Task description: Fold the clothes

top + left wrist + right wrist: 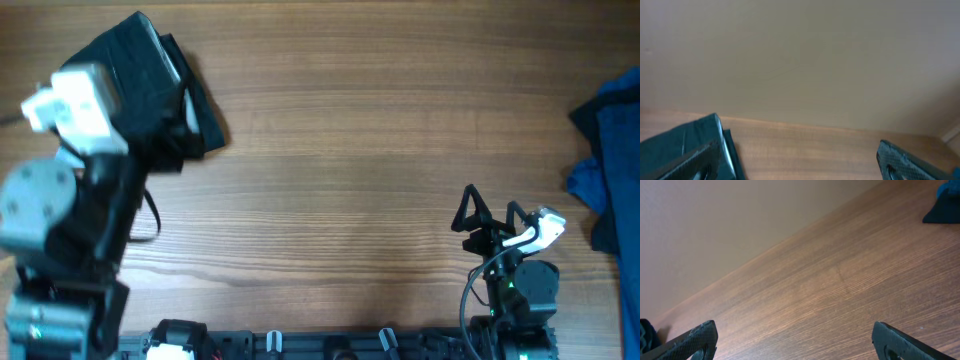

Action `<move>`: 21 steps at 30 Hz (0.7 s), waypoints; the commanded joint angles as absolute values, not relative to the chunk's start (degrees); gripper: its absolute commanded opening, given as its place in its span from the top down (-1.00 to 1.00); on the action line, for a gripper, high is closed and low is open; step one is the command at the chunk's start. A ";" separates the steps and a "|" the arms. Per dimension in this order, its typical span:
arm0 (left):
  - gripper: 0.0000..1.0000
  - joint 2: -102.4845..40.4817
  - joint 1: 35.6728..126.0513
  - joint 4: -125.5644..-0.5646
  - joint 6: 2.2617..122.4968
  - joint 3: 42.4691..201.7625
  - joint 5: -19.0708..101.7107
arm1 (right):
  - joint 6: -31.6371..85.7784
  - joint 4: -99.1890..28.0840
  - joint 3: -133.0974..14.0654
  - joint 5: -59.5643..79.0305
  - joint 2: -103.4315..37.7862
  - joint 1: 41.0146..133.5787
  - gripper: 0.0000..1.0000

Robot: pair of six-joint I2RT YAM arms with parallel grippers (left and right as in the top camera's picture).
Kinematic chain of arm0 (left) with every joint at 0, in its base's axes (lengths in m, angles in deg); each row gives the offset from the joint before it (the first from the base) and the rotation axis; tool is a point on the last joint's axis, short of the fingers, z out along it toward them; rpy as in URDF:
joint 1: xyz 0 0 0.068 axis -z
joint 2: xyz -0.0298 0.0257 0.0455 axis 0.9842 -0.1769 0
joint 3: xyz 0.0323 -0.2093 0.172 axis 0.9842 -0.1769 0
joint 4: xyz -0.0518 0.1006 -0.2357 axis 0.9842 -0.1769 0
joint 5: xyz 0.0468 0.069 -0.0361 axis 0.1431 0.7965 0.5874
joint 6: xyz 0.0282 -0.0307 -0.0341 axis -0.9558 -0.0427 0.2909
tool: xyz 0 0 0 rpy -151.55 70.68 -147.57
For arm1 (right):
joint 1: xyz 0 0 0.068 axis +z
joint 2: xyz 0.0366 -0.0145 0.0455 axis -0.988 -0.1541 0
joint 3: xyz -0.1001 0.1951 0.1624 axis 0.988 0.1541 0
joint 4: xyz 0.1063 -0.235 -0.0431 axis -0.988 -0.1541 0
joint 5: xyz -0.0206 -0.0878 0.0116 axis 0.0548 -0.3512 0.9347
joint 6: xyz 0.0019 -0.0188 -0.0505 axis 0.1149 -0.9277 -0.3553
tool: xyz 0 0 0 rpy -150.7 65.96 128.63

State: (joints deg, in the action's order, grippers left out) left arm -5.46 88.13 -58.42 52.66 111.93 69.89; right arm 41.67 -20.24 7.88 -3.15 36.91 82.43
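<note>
At right, blue clothes (612, 140) run off-frame; left tool (797, 165) and right tool (492, 205) gape.

Right gripper (794, 328) spread over table (840, 280), blue clothes (946, 205) beyond.

Folded dark garment (203, 118); crumpled blue clothes (612, 150)
</note>
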 commanded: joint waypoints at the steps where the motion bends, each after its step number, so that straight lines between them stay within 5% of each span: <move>1: -0.99 3.35 88.54 -52.98 49.08 100.00 68.97 | 42.06 -19.94 7.90 -2.08 37.74 82.24 -0.99; 21: -1.00 40.50 87.52 -31.23 49.10 54.05 67.94 | 42.11 -19.94 7.90 -2.08 37.74 82.24 -0.99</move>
